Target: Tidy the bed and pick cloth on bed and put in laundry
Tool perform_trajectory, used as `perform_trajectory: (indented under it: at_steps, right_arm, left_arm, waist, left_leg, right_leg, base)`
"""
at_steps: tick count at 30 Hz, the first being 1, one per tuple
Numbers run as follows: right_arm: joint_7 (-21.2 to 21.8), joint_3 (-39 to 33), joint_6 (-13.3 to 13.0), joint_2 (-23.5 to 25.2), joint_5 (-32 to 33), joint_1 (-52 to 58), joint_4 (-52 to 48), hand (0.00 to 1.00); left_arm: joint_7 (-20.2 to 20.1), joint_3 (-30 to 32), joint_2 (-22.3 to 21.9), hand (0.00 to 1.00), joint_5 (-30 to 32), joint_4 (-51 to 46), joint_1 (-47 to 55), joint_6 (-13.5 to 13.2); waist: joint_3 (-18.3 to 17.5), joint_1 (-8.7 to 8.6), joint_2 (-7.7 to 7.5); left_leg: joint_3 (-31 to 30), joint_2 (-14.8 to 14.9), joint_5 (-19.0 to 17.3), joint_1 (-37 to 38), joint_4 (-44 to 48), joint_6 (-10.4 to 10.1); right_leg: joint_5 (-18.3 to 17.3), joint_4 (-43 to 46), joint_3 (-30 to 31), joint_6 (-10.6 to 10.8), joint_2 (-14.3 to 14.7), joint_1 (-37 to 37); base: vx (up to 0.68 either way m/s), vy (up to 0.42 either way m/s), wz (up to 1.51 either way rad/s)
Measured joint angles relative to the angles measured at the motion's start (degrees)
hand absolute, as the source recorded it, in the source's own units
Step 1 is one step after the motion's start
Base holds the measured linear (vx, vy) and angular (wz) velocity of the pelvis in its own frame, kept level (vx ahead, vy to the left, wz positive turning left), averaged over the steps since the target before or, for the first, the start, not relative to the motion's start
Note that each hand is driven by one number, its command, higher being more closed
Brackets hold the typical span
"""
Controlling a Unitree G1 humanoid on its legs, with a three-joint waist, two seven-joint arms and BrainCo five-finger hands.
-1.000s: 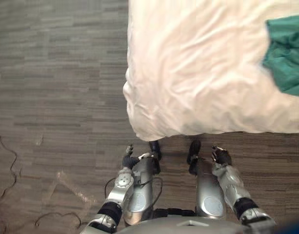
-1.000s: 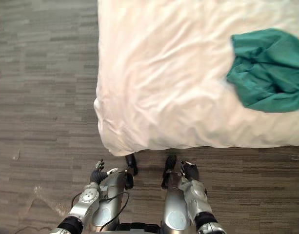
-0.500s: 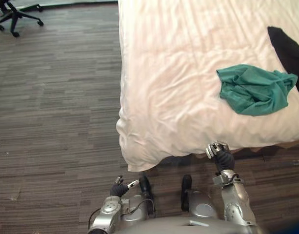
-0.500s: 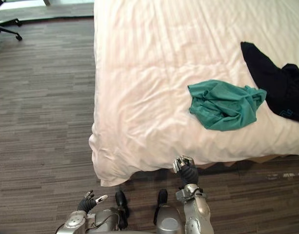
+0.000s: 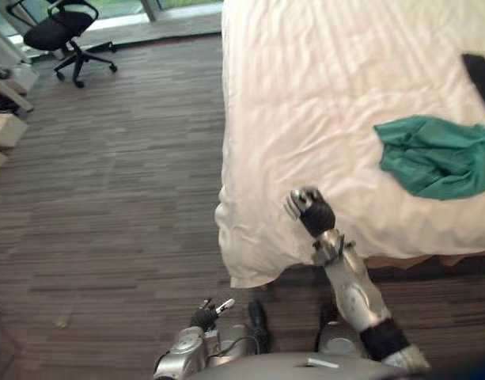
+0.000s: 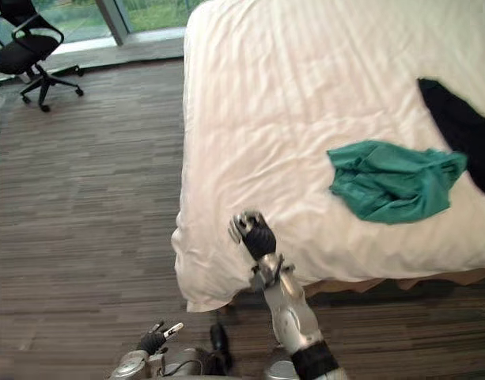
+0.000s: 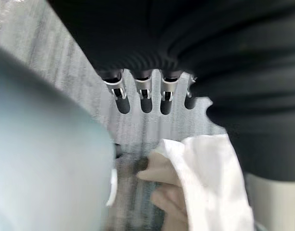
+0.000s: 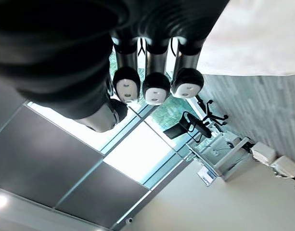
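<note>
Over the near corner of the white-sheeted bed (image 6: 305,87) I see my right hand (image 6: 255,234) held up, fingers curled on nothing. At 3 o'clock from it lies the crumpled green cloth (image 6: 392,180), with a black garment (image 6: 460,127) just beside it at 2 o'clock. My left hand (image 5: 204,315) hangs low above the grey plank floor (image 6: 84,198), fingers relaxed and apart.

Teal cloth (image 6: 392,180); white bed (image 6: 305,95) (faintly striped).

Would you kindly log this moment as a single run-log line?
right hand: raised at bed edge, fingers curled, empty | left hand: low, open | green cloth: on bed | black cloth: on bed
</note>
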Motion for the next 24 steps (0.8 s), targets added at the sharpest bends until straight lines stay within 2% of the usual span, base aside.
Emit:
perform_trajectory:
  at_steps: [2,3,5,7,10,14,15,17,20,24]
  right_arm:
    - [-5.67,-1.02,-0.66,0.44,-0.16,-9.66,5.69,1.00]
    - [-6.83,-1.70,-0.94,0.62,-0.14,-11.34,7.37,1.00]
    - [-10.07,-4.31,-3.09,0.83,0.08,-14.58,13.12,1.00]
    - [-10.05,-4.31,-5.53,1.30,0.05,-15.24,13.17,1.00]
    - [-9.98,-4.24,-7.76,4.03,0.04,-15.53,12.43,1.00]
    - [-9.18,-4.55,-9.45,4.80,0.08,-14.40,9.22,1.00]
    - [-7.83,-5.38,-10.33,4.84,0.14,-12.24,7.55,1.00]
    - [-6.68,-6.27,-11.13,4.86,1.02,-10.14,6.37,1.00]
    - [-3.00,-7.91,-13.07,4.99,4.66,-4.01,4.14,1.00]
    - [1.56,-13.68,-13.59,4.96,8.97,4.16,4.22,1.00]
  left_arm:
    - [-0.85,0.34,-0.28,0.00,-1.69,0.84,-3.37,-2.34]
    - [-0.93,0.65,-0.32,0.00,-1.68,0.94,-4.11,-2.92]
    - [-0.52,2.86,-1.96,0.00,-1.63,2.69,-7.43,-4.61]
    - [0.68,4.63,-3.61,0.00,-1.66,3.82,-9.68,-5.52]
    - [2.53,6.74,-6.72,0.00,-1.70,3.81,-12.66,-6.17]
    - [4.82,7.62,-8.37,0.00,-2.34,3.36,-16.08,-6.49]
    - [5.95,7.73,-8.44,0.00,-2.78,2.90,-16.97,-5.64]
    - [6.94,7.80,-8.45,0.00,-3.48,2.57,-17.38,-5.22]
    - [8.54,9.62,-7.92,0.00,-3.91,1.65,-18.60,-4.20]
    - [9.37,10.07,-6.56,0.00,-4.06,1.20,-19.49,-4.14]
  waist:
    - [4.39,0.60,0.78]
    - [5.29,0.83,0.73]
    - [6.39,2.25,0.09]
    - [6.98,2.09,-0.41]
    - [7.41,1.41,-1.08]
    - [8.61,0.44,-3.09]
    - [9.42,0.35,-4.45]
    - [9.60,0.31,-5.17]
    - [9.64,-0.90,-6.85]
    - [9.75,-1.38,-8.85]
  left_leg:
    - [-0.02,0.03,1.65,-4.22,0.02,-0.02]
    - [-0.05,0.13,1.94,-5.12,0.11,-0.05]
    - [0.34,0.52,2.58,-10.16,1.99,0.63]
    - [1.51,0.60,2.71,-12.61,3.13,0.76]
    - [2.90,0.68,2.55,-15.07,4.02,0.56]
    - [3.43,1.88,1.57,-18.11,6.65,-0.04]
    - [4.19,2.79,0.98,-18.47,7.72,-0.16]
    - [4.54,3.28,0.61,-18.54,8.32,-0.33]
    - [5.41,4.67,-0.81,-19.33,10.61,-0.24]
    - [7.56,6.58,-3.15,-18.15,13.46,-0.11]
  right_leg:
    - [0.11,2.84,0.62,-0.09,-0.24,-5.16]
    - [0.11,3.50,0.90,-0.17,-0.24,-6.29]
    - [-0.38,6.60,1.53,-1.00,-0.44,-12.13]
    - [-1.01,9.28,2.39,-1.91,-0.90,-15.82]
    - [-2.12,12.62,3.71,-2.61,-1.37,-20.15]
    - [-3.27,14.36,4.36,-2.80,-1.13,-23.18]
    - [-3.50,14.12,4.48,-3.11,-0.47,-23.23]
    - [-3.50,13.83,4.61,-3.11,-0.10,-23.08]
    - [-2.54,11.95,5.20,-3.13,1.26,-22.54]
    - [-0.28,8.96,6.71,-2.95,3.00,-19.91]
  base:
    - [-0.13,-0.015,0.08]
    - [-0.08,-0.048,0.10]
    - [-0.02,-0.066,0.07]
    - [0.04,-0.060,-0.09]
    - [0.03,-0.068,-0.13]
    - [-0.02,-0.082,-0.06]
    - [-0.04,-0.083,-0.18]
    - [0.00,-0.045,-0.17]
    - [0.05,-0.014,-0.21]
    - [0.10,0.019,-0.37]
